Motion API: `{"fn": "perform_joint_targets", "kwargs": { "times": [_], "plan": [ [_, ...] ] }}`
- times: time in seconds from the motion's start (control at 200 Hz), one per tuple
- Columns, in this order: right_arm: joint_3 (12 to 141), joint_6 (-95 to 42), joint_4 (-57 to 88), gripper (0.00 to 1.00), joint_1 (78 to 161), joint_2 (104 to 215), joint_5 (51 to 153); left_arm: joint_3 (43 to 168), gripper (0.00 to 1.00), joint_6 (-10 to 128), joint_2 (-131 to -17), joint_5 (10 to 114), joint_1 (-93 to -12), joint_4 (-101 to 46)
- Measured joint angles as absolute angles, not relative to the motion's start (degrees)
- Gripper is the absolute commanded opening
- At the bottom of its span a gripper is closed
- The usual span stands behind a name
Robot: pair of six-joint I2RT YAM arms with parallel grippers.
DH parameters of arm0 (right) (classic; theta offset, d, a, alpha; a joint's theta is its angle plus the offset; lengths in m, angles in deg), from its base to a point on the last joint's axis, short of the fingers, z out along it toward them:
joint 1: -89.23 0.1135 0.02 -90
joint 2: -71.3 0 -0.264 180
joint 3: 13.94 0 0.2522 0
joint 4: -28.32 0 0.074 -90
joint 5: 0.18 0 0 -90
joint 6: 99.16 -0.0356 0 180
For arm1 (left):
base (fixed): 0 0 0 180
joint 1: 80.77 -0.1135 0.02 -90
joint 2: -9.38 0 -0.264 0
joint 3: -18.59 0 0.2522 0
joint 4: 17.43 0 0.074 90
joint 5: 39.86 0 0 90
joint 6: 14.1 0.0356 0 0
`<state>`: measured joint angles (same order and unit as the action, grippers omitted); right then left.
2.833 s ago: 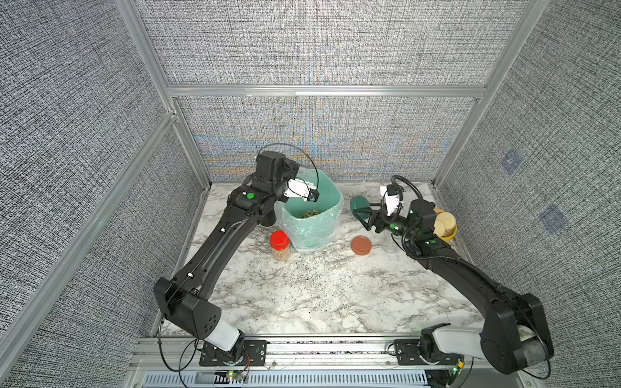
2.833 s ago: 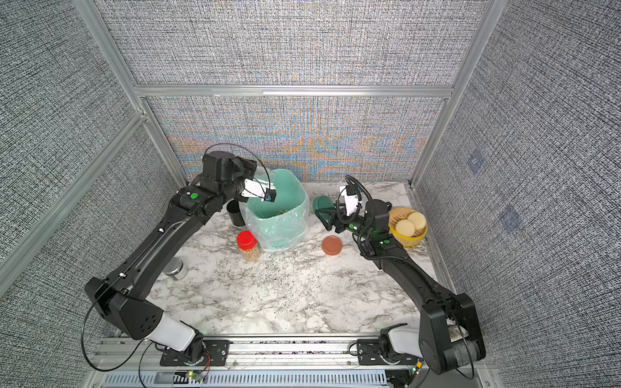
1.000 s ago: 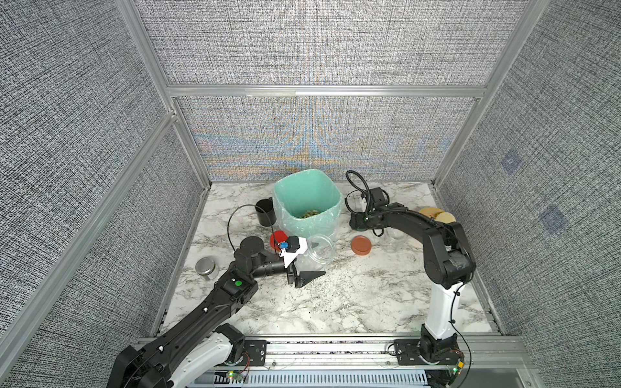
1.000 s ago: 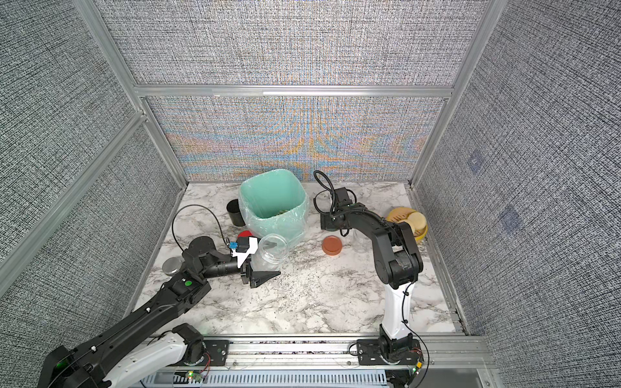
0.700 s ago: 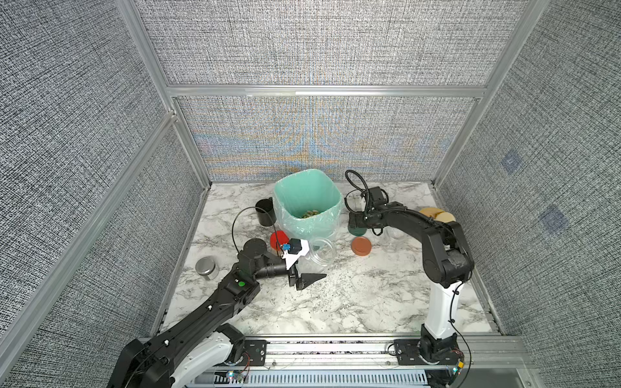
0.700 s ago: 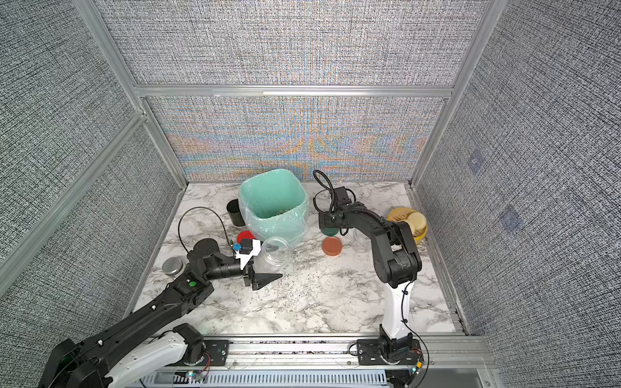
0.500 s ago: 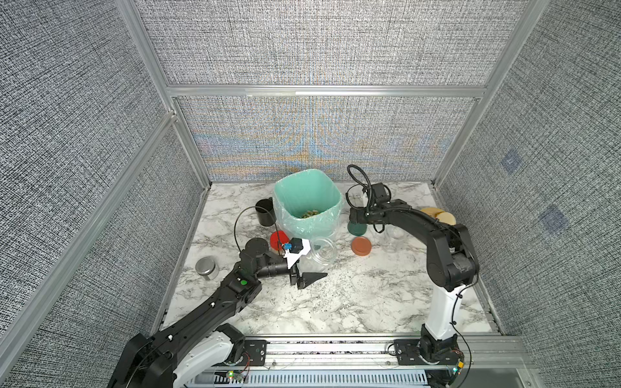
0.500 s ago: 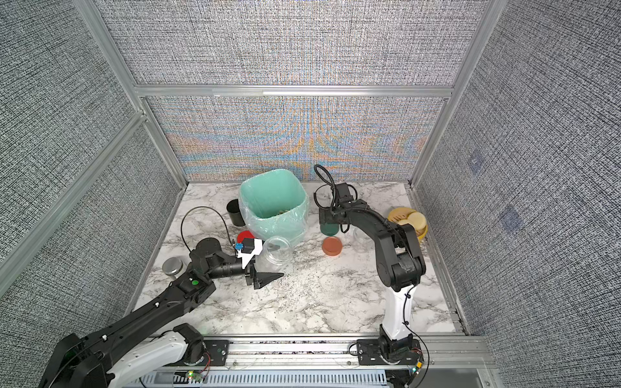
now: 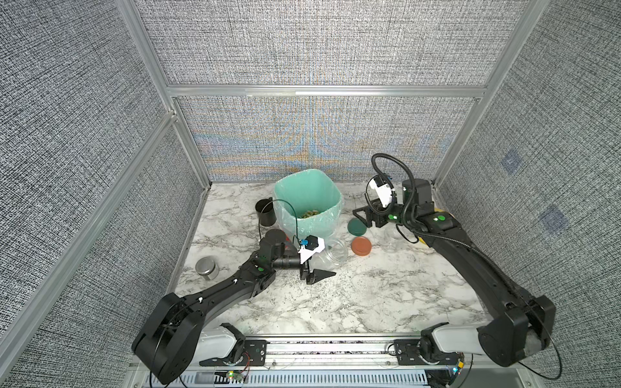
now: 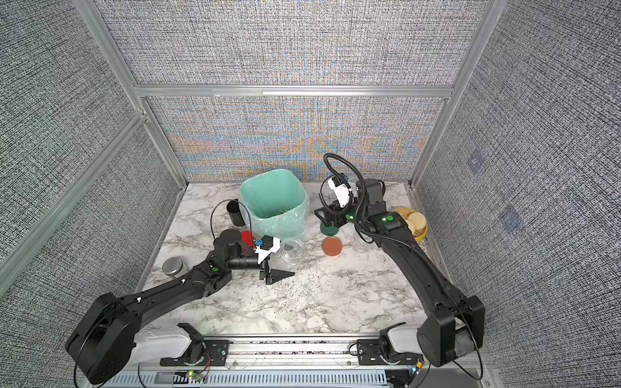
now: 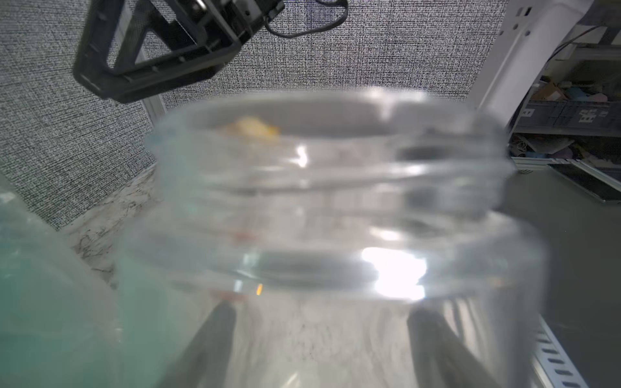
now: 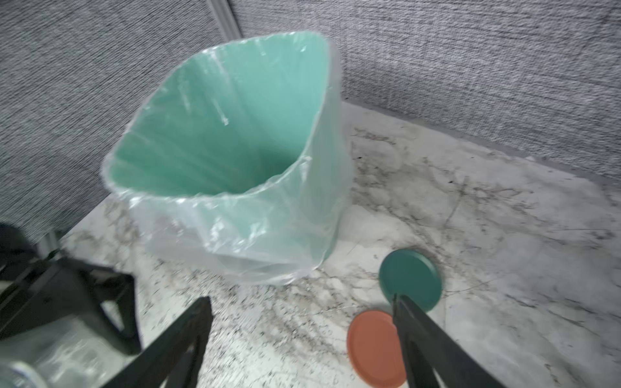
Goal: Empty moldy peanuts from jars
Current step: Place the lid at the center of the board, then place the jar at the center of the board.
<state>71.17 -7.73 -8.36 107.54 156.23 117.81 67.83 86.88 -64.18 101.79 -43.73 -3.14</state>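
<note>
While the left fingers (image 9: pixel 319 273) seemingly clasp a lidless jar (image 9: pixel 336 257) above the worktop (image 9: pixel 353 302), the right fingers (image 12: pixel 426 342) hang spread wide, empty.

Grey woven walls (image 9: pixel 302 50) — marble tabletop (image 9: pixel 353 302)

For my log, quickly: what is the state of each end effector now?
Left end effector: closed on the clear jar.
Right end effector: open, holding nothing.

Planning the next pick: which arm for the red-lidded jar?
Probably left: the red-lidded jar stands beside the left arm; the right gripper, open, hangs by the green lid across the bin.
</note>
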Motion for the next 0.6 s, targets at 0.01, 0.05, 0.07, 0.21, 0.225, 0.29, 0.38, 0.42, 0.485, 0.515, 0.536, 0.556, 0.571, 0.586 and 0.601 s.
{"fn": "perform_joint_targets", "kwargs": {
  "times": [0.01, 0.05, 0.07, 0.21, 0.225, 0.29, 0.38, 0.42, 0.485, 0.515, 0.536, 0.556, 0.571, 0.586, 0.601],
  "plan": [
    [71.0, -7.46, -8.77, 0.83, 107.54, 155.9, 118.46, 68.14, 0.0, 87.23, -64.37, 101.95, -43.73, -3.23],
    [70.21, -6.7, -10.11, 0.82, 107.54, 154.65, 120.65, 69.36, 0.0, 88.59, -64.94, 102.58, -43.73, -4.04],
    [69.66, -6.28, -10.74, 0.82, 107.54, 153.89, 121.81, 70.04, 0.0, 89.42, -65.27, 102.95, -43.73, -4.67],
    [65.8, -4.47, -13.28, 0.8, 107.78, 148.95, 127.16, 73.8, 0.0, 94.51, -67.56, 105.31, -43.73, -9.39],
    [65.42, -4.34, -13.41, 0.8, 107.93, 148.45, 127.66, 74.08, 0.0, 95.03, -67.8, 105.68, -43.73, -9.74],
    [64.7, -4.03, -13.82, 0.79, 108.8, 147.29, 128.91, 75.0, 0.0, 96.59, -69.01, 106.73, -43.73, -11.08],
    [64.94, -3.73, -14.39, 0.78, 110.75, 147.11, 129.19, 76.12, 0.0, 97.83, -70.82, 108.22, -43.69, -12.21],
    [65.14, -3.75, -14.72, 0.78, 111.8, 147.29, 128.78, 76.4, 0.0, 98.18, -71.32, 108.68, -43.69, -12.52],
    [65.34, -3.75, -15.16, 0.76, 113.46, 147.79, 127.53, 76.62, 0.0, 98.18, -71.67, 108.85, -43.63, -12.83],
    [65.36, -3.77, -15.29, 0.76, 114.23, 148.14, 126.86, 76.6, 0.0, 98.18, -71.69, 108.79, -43.56, -12.83],
    [65.34, -3.77, -15.42, 0.75, 114.73, 148.36, 126.29, 76.58, 0.0, 98.18, -71.69, 108.74, -43.52, -12.8],
    [65.29, -3.77, -15.51, 0.75, 115.19, 148.56, 125.81, 76.53, 0.0, 98.18, -71.69, 108.7, -43.52, -12.74],
    [65.25, -3.77, -15.64, 0.75, 115.54, 148.66, 125.48, 76.49, 0.0, 98.16, -71.69, 108.68, -43.47, -12.58],
    [65.16, -3.79, -15.68, 0.74, 115.89, 148.77, 125.11, 76.44, 0.0, 98.14, -71.69, 108.61, -43.45, -12.43],
    [65.03, -3.81, -15.7, 0.74, 116.3, 148.86, 124.56, 76.44, 0.0, 98.14, -71.69, 108.57, -43.43, -12.43]
  ]
}}
